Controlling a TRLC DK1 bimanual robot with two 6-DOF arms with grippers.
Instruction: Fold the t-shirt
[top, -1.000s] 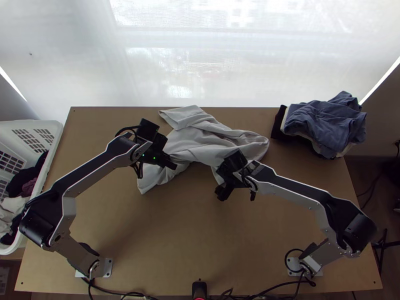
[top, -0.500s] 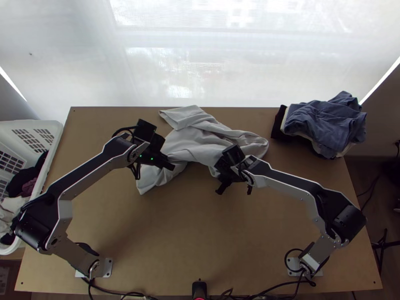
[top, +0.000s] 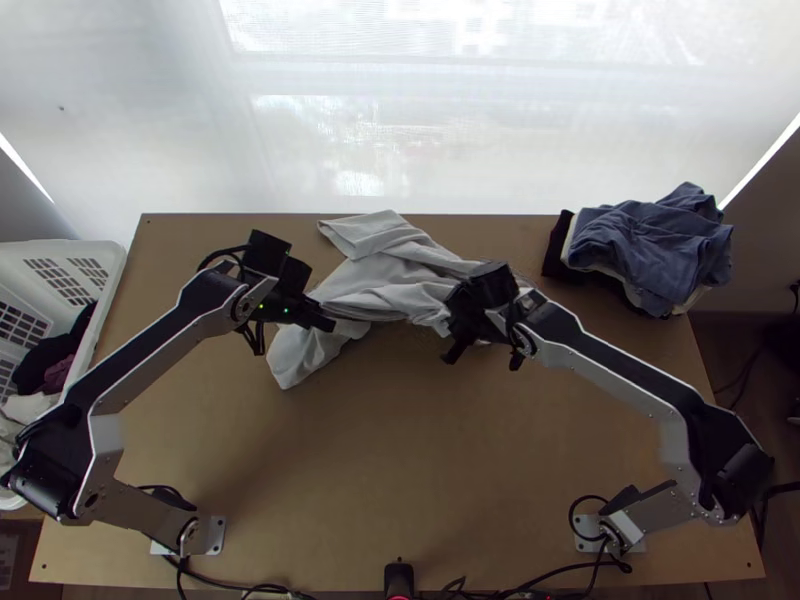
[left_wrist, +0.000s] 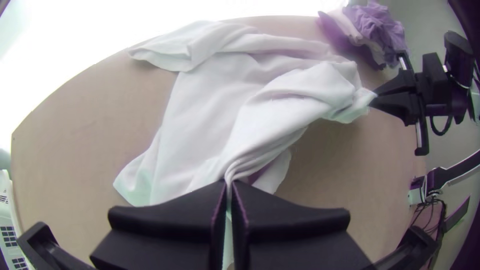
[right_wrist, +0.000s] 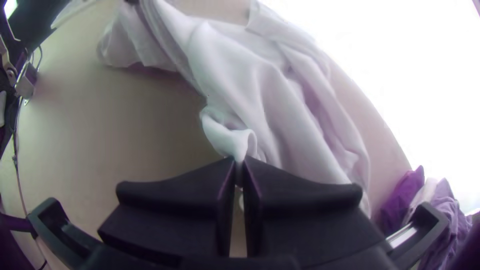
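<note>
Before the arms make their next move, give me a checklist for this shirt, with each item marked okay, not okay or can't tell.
1. Left claw gripping the t-shirt: ok, shut on gathered cloth.
2. Right claw gripping it too: ok, shut on a bunched edge.
3. Shirt spread flat: not ok, it is creased and partly folded over itself.
4. Shirt apart from the clothes pile: ok, tabletop lies between them.
5. Claws holding matching parts, such as both shoulders: cannot tell.
</note>
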